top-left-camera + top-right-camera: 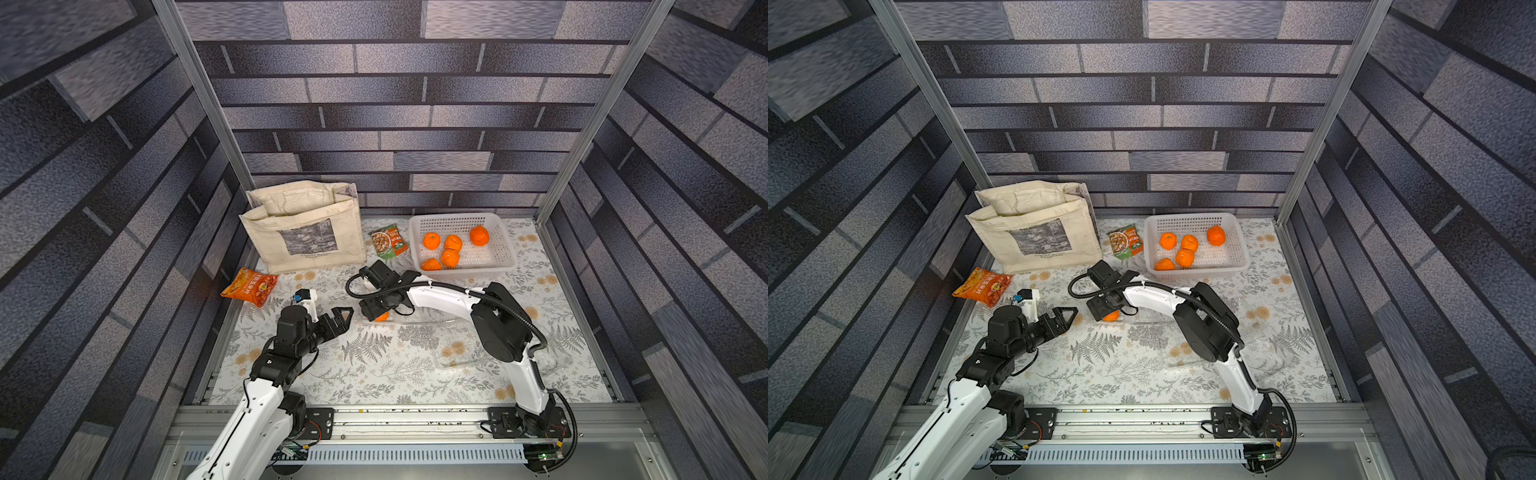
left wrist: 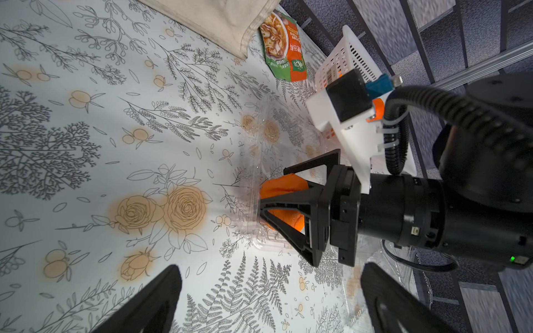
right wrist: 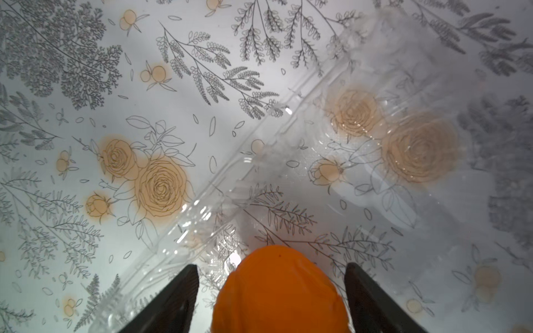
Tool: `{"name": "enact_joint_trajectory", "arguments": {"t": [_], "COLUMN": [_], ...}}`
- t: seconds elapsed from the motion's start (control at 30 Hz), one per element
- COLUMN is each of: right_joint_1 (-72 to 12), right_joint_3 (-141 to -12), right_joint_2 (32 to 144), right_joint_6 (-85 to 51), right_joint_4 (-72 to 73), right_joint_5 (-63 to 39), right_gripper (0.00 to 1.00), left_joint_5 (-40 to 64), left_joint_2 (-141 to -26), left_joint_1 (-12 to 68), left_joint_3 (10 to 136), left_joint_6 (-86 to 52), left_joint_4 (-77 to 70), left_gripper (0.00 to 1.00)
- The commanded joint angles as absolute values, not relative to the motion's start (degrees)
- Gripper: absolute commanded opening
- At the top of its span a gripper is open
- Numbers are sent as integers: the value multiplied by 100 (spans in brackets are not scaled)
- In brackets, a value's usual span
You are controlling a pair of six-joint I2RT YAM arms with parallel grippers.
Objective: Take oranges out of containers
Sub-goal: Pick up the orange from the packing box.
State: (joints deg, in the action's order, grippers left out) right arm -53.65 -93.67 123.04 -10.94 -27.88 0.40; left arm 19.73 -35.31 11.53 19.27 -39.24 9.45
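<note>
One orange lies in an opened clear container near the table's middle. My right gripper reaches down over it, its fingers standing either side of the fruit with a small gap showing, so it is open. The left wrist view shows the same orange between those fingers. My left gripper hovers wide open and holds nothing, just left of that container. Another clear container lies empty near the right arm. Several oranges sit in the white basket.
A beige cloth bag stands at the back left. An orange snack packet lies by the left wall, and a green one between bag and basket. More clear plastic lies beside the right arm's base.
</note>
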Motion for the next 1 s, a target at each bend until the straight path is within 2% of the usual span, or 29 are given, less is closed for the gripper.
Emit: {"name": "enact_joint_trajectory", "arguments": {"t": [0.0,0.2,0.23,0.3,0.4,0.57,0.63,0.73,0.97], "right_joint_1": [-5397,-5397,-5399,-5396,-5397,-5354,-5252,-4938,-4116], "right_joint_3": [-9429,-9196,-9173,-9165,-9176,-9324,-9405,-9602,-9864], "right_joint_2": [12339,12053,12035,12028,11974,11471,11239,11053,10713], "right_joint_6": [-1075,-1187,-1204,-1204,-1214,-1236,-1211,-1379,-1282], "right_joint_4": [-3220,-3186,-3190,-3214,-3209,-3111,-3008,-2991,-3100], "right_joint_5": [391,373,391,449,537,592,305,-159,-131], "right_gripper": [68,66,63,45,34,33,33,31,30], "left_joint_5": [2067,2149,2155,2171,2165,2153,2140,2134,2060], "left_joint_2": [-3363,-3291,-3288,-3268,-3256,-3357,-3417,-3430,-3271], "left_joint_1": [1070,1001,1002,1000,994,995,994,993,993], "left_joint_3": [1885,1884,1879,1858,1855,1860,1862,1881,1882], "left_joint_6": [-3939,-3967,-3985,-4007,-4005,-3998,-3994,-4008,-4027], "left_joint_4": [969,1003,989,967,967,889,845,834,927], "left_gripper": [100,100,100,100,100,100,100,100,100]}}
